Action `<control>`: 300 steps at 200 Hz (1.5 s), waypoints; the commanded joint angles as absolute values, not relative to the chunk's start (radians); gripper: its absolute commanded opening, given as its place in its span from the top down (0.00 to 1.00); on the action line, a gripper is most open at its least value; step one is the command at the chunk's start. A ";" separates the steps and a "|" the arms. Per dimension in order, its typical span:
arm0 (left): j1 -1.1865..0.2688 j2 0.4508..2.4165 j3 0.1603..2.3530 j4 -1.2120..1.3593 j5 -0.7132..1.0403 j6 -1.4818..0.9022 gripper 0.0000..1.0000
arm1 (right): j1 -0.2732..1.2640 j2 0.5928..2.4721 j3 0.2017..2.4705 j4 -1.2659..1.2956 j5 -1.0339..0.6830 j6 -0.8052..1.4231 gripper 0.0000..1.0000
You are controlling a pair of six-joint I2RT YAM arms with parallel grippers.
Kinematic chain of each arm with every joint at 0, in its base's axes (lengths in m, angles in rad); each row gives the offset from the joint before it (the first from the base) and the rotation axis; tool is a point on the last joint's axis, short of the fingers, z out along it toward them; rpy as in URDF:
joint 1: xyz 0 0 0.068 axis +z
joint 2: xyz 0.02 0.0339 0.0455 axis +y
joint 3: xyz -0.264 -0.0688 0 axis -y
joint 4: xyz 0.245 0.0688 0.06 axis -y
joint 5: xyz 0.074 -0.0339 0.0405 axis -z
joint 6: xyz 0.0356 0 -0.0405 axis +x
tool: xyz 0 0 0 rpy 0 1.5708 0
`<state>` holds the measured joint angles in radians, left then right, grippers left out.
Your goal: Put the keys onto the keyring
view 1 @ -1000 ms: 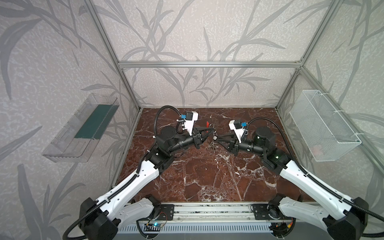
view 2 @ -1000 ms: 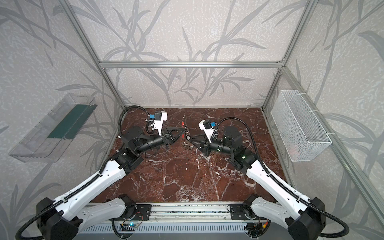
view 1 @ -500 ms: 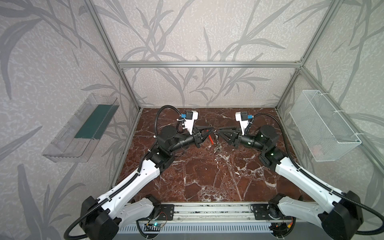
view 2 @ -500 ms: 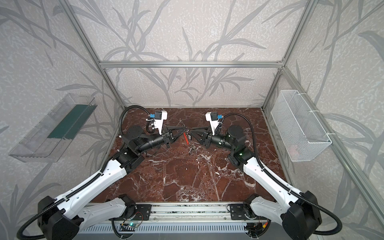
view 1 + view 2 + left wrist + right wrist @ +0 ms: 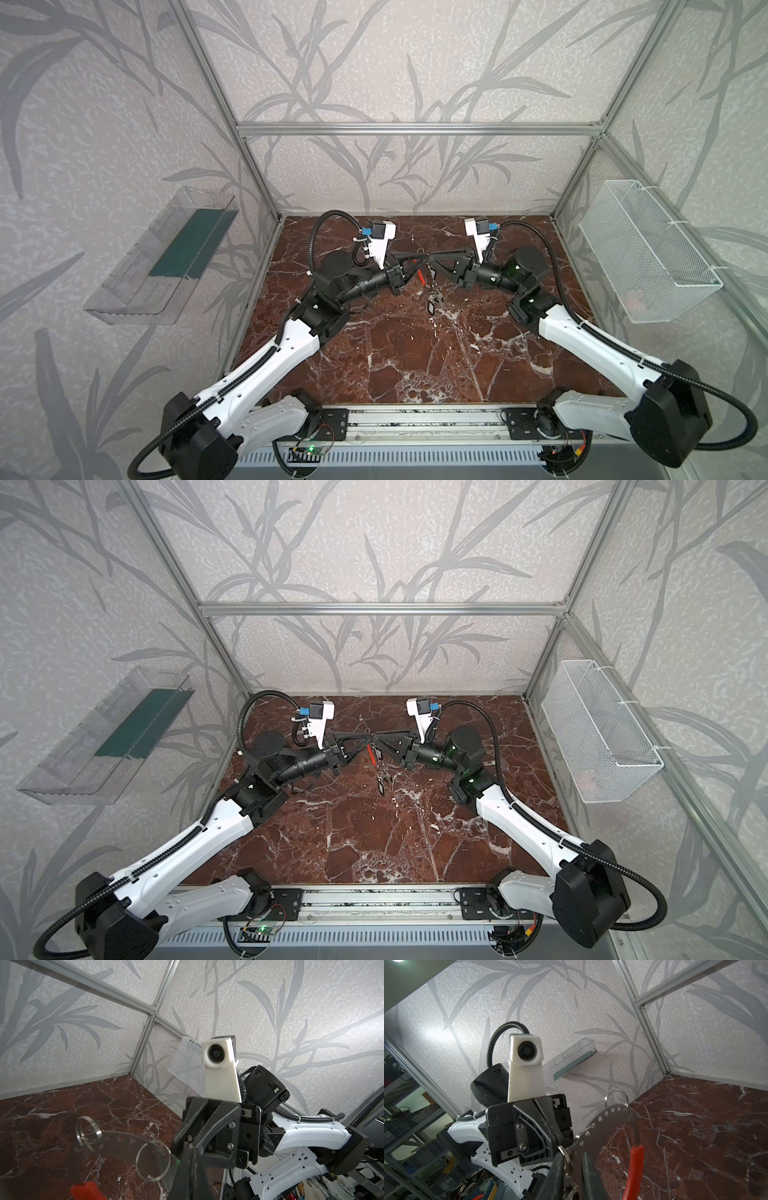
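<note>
- The left gripper (image 5: pixel 420 257) is clenched on the rim of the keyring (image 5: pixel 612 1113). It holds the ring in the air over the middle of the marble table (image 5: pixel 374 353), and the ring shows edge-on in both top views.
- The right gripper (image 5: pixel 572 1159) meets it nose to nose. Its fingers (image 5: pixel 591 1178) straddle the band and a small ring, with a narrow gap showing (whether they bite or only bracket it, I cannot tell).
- Just outside the fingers, small split rings (image 5: pixel 99 1132) pass through holes in the band. The red arc (image 5: pixel 633 1167) sits further round the ring.
- Below, the keys (image 5: pixel 435 297) dangle in a bunch under the keyring, with a black tag (image 5: pixel 431 307) lowest. Whether that tag touches the table is unclear, and I cannot count how many keys are truly threaded.
- Step in hand, as I judge it: working a key's split ring onto the band, with other keys seemingly hanging from it already.
- The next move calls for a firm right grip. The right gripper then has to close and hold the keyring while the left one lets go. A slip could twist the ring or let the bunch swing free.
</note>
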<state>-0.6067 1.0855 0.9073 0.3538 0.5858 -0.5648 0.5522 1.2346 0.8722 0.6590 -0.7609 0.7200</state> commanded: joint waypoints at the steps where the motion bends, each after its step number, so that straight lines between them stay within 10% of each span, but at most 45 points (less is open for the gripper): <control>1: -0.609 1.084 0.925 0.410 0.600 -0.576 1.00 | 0.551 1.229 0.908 0.708 -0.794 0.735 0.87; 71: -0.608 1.074 0.928 0.353 0.591 -0.555 1.00 | 0.549 1.187 0.904 0.606 -0.801 0.663 1.00; 126: -0.604 1.068 0.986 0.088 0.667 -0.490 0.78 | 0.525 1.128 0.954 0.270 -0.844 0.454 1.00; 300: -0.599 1.058 1.077 -0.298 0.852 -0.285 0.78 | 0.650 1.121 1.061 -0.141 -0.856 0.166 1.00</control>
